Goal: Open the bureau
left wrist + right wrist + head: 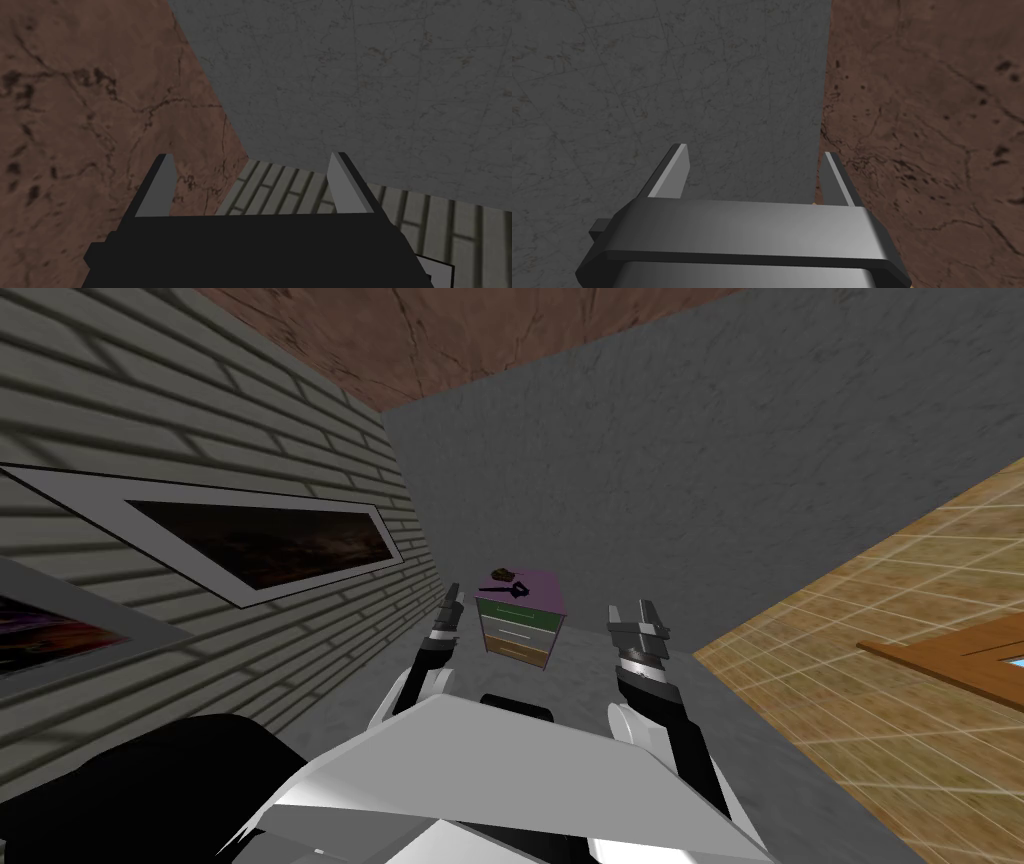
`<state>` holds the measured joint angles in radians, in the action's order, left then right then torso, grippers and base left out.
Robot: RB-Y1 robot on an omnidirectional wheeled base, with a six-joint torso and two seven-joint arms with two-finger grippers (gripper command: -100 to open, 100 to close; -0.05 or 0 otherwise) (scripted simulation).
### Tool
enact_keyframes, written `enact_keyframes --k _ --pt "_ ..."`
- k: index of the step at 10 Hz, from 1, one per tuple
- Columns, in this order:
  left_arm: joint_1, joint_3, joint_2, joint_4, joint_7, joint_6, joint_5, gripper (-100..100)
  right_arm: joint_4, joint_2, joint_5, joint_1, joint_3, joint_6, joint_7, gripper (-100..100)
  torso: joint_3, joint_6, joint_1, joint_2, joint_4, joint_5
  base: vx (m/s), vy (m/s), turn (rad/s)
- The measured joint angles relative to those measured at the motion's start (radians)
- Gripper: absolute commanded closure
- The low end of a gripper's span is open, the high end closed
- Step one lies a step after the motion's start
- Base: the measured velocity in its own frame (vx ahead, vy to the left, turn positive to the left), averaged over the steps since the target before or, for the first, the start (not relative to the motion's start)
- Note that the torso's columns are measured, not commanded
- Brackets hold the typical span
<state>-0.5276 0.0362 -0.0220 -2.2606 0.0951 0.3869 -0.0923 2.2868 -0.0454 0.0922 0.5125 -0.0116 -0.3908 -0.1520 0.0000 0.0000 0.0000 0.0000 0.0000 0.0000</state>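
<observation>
The bureau [520, 628] is a small chest with a purple top and three closed drawers, green, white and tan, standing on the grey floor against the far grey wall, some way ahead of me. Small dark objects [505, 582] lie on its top. My left gripper [452, 596] is raised in front of me, just left of the bureau as seen from the head, open and holding nothing [250, 170]. To the bureau's right, my right gripper [632, 616] is held up, open and bare too [754, 162].
A grey brick wall [200, 468] with framed dark pictures [270, 543] runs along my left. On the right stands a yellow tiled wall [900, 638] with a wooden frame [960, 663]. Grey floor [590, 668] lies between me and the bureau.
</observation>
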Motion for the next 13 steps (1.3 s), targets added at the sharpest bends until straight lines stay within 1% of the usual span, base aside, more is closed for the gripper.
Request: enact_keyframes --k 1,2,9,10,11,13 --pt "0.0 0.0 0.0 0.0 0.0 0.0 0.0 0 0.0 0.0 0.0 0.0 0.0 0.0 0.0 0 -0.082 0.0 0.0 0.04 0.041 0.0 0.0 0.0 0.0" --pt "0.0 0.0 0.0 0.0 0.0 0.0 0.0 0 0.0 0.0 0.0 0.0 0.0 0.0 0.0 0 -0.209 0.0 0.0 0.104 0.105 0.0 0.0 0.0 0.0" --pt "0.0 0.0 0.0 0.0 0.0 0.0 0.0 0 0.0 0.0 0.0 0.0 0.0 0.0 0.0 0 -1.234 0.0 0.0 0.618 0.617 0.0 0.0 0.0 0.0" --pt "0.0 0.0 0.0 0.0 0.0 0.0 0.0 -100 0.0 0.0 0.0 0.0 0.0 0.0 0.0 0 -1.382 0.0 0.0 0.691 0.691 0.0 0.025 -0.001 -0.016" --pt "0.001 0.001 -0.023 0.01 0.001 0.002 -0.001 -100 0.0 0.0 0.0 0.0 0.0 0.0 0.0 0 -1.452 0.0 0.0 0.724 0.724 0.0 0.04 0.001 -0.015" --pt "0.014 0.0 -0.064 0.043 0.003 0.01 -0.002 -100 0.0 0.0 0.0 0.0 0.0 0.0 0.0 0 -1.476 0.0 0.0 0.736 0.736 0.0 0.046 -0.004 -0.014"
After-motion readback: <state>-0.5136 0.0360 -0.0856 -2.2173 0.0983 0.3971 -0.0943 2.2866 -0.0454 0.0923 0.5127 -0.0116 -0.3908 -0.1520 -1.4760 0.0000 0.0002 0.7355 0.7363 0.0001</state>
